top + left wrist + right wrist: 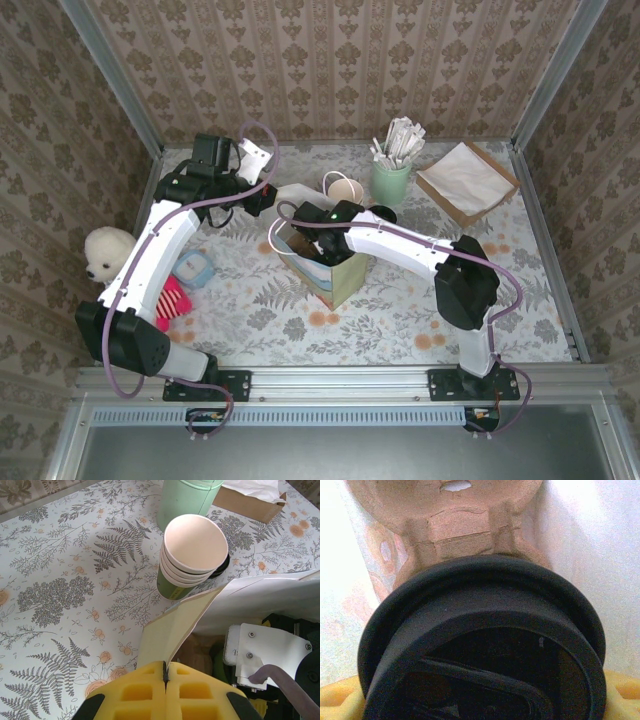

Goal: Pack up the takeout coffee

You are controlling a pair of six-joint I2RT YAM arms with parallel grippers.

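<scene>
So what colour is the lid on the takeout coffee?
Black. The lid shows best in the right wrist view.

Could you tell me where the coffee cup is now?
Held by the right end effector inside the bag mid-table; right wrist view shows its lid.

Lab test booth: aluminium frame, wallpaper panels, floral tablecloth.

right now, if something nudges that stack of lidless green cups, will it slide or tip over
The stack of cups looks like empty paper, so it is probably light and easily shoved. Its base is narrower than its rims and several cups are nested, so a nudge near the top would likely tip it. The tapered sides suggest it would then roll in a curve.
</scene>
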